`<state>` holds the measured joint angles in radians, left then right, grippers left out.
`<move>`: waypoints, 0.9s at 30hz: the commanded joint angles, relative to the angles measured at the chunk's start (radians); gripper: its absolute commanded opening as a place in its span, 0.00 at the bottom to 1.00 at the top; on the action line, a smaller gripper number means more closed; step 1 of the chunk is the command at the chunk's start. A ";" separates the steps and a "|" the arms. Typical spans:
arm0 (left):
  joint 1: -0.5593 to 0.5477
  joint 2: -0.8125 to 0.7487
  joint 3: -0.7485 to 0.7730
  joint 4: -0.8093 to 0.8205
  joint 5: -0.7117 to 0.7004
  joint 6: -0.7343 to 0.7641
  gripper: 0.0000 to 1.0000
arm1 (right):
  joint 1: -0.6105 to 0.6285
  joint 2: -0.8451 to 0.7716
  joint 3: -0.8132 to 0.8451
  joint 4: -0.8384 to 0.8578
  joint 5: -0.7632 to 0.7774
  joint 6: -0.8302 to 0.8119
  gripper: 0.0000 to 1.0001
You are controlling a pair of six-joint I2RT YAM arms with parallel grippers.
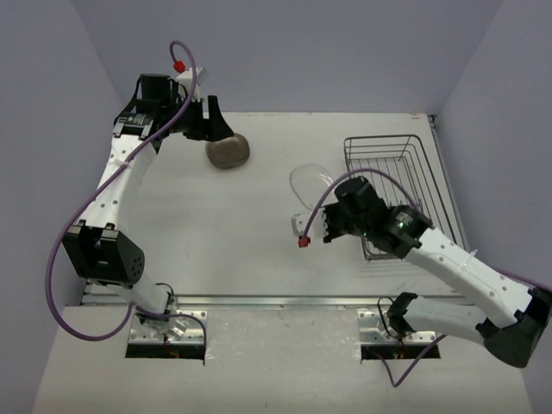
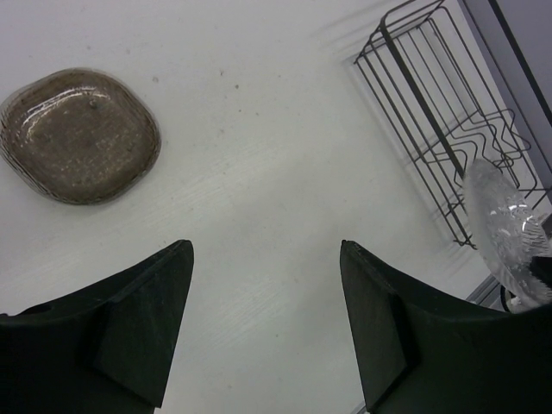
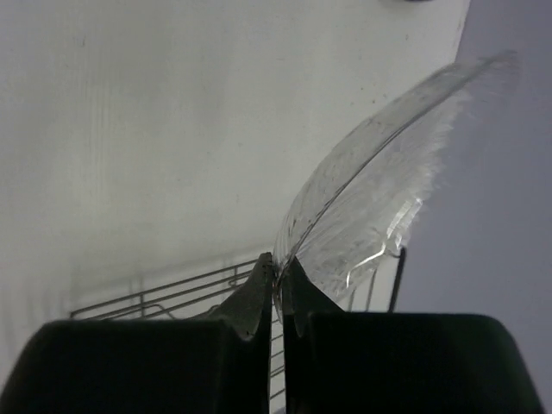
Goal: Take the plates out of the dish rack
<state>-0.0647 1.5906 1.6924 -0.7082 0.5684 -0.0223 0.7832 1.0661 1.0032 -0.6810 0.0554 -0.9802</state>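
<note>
My right gripper is shut on the rim of a translucent clear plate and holds it on edge just left of the dish rack. In the right wrist view the clear plate rises from between my closed fingers, with rack wires behind. A tan-grey plate lies flat on the table at the back left. My left gripper is open and empty just behind it. In the left wrist view the tan-grey plate lies at upper left, and the rack and clear plate show at right.
The wire rack stands at the table's far right, close to the right wall. No other plate shows in it. The table is white. Purple cables loop along both arms.
</note>
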 commanded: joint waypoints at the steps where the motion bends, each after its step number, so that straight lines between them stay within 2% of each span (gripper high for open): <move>1: -0.004 -0.012 0.015 -0.020 0.034 0.079 0.66 | 0.143 -0.133 -0.451 0.781 0.415 -0.534 0.00; 3: -0.013 -0.003 0.009 -0.049 0.058 0.112 0.63 | 0.175 -0.182 -0.573 0.932 0.392 -0.738 0.00; 4: -0.019 -0.002 0.006 -0.059 0.062 0.129 0.63 | 0.182 -0.192 -0.619 1.023 0.373 -0.788 0.00; 6: -0.084 -0.003 -0.013 -0.098 0.054 0.223 0.62 | 0.192 -0.215 -0.737 1.102 0.291 -0.883 0.00; 7: -0.096 -0.005 -0.016 -0.119 0.041 0.237 0.62 | 0.194 -0.223 -0.750 1.115 0.281 -0.916 0.00; 9: -0.190 -0.014 -0.038 -0.167 -0.002 0.299 0.60 | 0.200 -0.226 -0.786 1.143 0.251 -0.974 0.00; 11: -0.280 -0.033 -0.101 -0.171 -0.091 0.327 0.58 | 0.207 -0.221 -0.798 1.130 0.246 -0.995 0.00; 14: -0.364 -0.040 -0.152 -0.165 -0.126 0.310 0.55 | 0.211 -0.218 -0.806 1.123 0.241 -1.016 0.00; 21: -0.391 0.001 -0.201 -0.140 -0.094 0.246 0.48 | 0.231 -0.174 -0.789 1.103 0.331 -1.006 0.00; 27: -0.390 0.001 -0.204 -0.096 -0.075 0.200 0.45 | 0.255 -0.149 -0.731 0.922 0.440 -0.890 0.00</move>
<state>-0.4583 1.5924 1.4857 -0.8715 0.4753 0.2153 1.0184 0.9027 0.1983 0.3261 0.3924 -1.9363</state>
